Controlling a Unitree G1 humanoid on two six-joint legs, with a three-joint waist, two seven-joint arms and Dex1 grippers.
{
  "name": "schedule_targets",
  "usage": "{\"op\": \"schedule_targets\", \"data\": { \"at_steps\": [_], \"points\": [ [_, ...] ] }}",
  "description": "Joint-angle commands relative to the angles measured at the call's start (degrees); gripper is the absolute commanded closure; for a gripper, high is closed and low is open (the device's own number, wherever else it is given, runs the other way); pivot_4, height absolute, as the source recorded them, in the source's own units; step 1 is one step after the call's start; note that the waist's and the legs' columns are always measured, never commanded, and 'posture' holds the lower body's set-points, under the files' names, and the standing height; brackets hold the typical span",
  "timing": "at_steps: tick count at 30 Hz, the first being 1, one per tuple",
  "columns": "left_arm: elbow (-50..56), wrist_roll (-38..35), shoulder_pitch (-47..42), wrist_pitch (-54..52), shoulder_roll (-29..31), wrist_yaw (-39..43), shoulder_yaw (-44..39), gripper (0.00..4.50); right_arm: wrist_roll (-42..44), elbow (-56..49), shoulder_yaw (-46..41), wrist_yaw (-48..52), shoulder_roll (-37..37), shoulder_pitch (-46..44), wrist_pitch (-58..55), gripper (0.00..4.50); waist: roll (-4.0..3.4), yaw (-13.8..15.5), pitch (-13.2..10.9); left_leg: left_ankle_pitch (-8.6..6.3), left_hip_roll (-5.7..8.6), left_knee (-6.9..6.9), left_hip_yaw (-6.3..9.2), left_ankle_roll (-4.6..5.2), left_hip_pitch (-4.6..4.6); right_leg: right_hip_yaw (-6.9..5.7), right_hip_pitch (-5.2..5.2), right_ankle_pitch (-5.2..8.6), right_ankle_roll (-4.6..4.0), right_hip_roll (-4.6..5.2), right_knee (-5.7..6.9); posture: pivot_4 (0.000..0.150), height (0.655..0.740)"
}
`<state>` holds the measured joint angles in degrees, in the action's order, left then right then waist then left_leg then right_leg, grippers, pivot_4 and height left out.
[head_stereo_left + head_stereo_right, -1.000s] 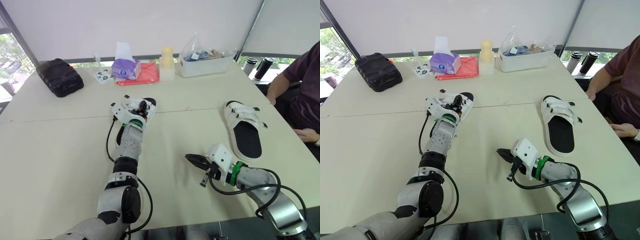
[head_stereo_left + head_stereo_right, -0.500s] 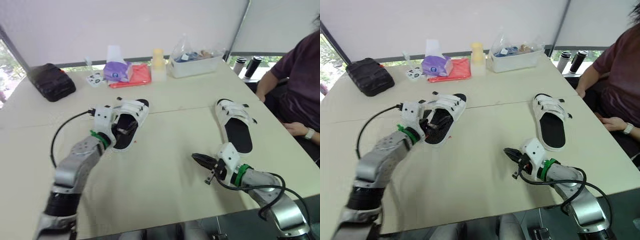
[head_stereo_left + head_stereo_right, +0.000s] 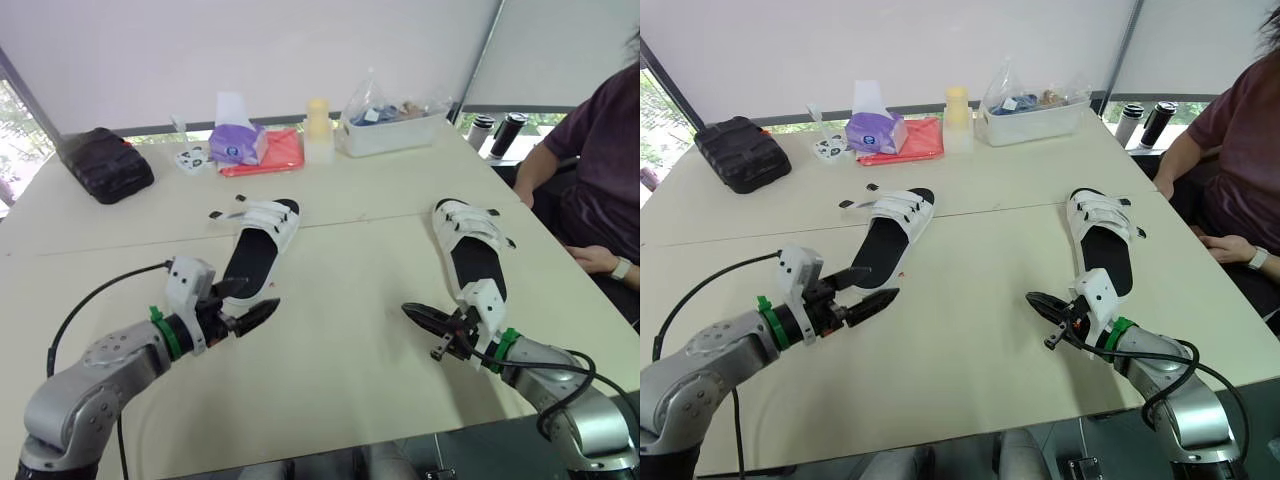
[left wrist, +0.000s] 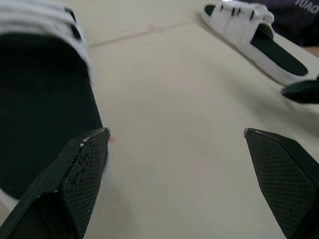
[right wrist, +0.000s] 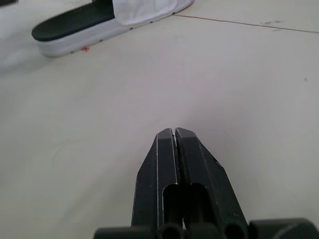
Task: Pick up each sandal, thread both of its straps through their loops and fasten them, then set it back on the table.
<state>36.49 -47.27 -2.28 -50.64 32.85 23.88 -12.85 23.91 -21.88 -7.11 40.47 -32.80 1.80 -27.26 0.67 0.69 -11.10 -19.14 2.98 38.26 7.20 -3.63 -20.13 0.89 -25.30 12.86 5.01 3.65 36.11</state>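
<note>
The left sandal [image 3: 255, 248], white with a black footbed, lies flat on the table [image 3: 340, 300] left of centre, its two straps across the far end. My left gripper [image 3: 247, 303] is open and empty, just in front of that sandal's heel [image 4: 45, 99], not touching it. The right sandal [image 3: 470, 250] lies flat at the right, straps at its far end. My right gripper [image 3: 412, 313] is shut on nothing, hovering low over the table near the right sandal's heel and pointing toward the left sandal [image 5: 99, 20].
Along the far edge sit a black pouch [image 3: 105, 165], a purple tissue pack [image 3: 238, 140] on a red cloth [image 3: 285, 150], a yellow bottle [image 3: 318, 130] and a clear bin [image 3: 390, 125]. A seated person's arm [image 3: 590, 170] is at the table's right side.
My left gripper has let go of the left sandal and drawn back toward the table's front; the sandal now lies free. The right gripper has shifted slightly to the right.
</note>
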Motion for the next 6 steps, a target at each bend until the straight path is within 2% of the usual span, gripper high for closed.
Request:
{"op": "schedule_targets", "data": {
  "at_steps": [1, 6],
  "points": [
    [3.4, -2.7, 1.7, -0.7, -1.5, -2.7, -0.9, 0.03, 1.2, -1.5, -0.4, -0.4, 0.5, 0.3, 0.0, 4.5, -0.01, 0.0, 0.0, -0.05, 0.0, 0.0, -0.06, 0.08, 0.02, -0.01, 0.02, 0.0, 0.0, 0.0, 0.01, 0.15, 0.74],
    [6.7, -4.3, 4.8, -0.5, -4.7, -6.9, 0.0, 0.03, 0.8, -0.4, 1.8, -0.2, 1.5, -0.3, 0.2, 4.5, 0.01, -0.1, 0.1, -0.04, -0.05, 0.0, -0.18, 0.07, 0.12, 0.03, 0.06, 0.0, 0.0, -0.04, 0.03, 0.15, 0.74]
  ]
}}
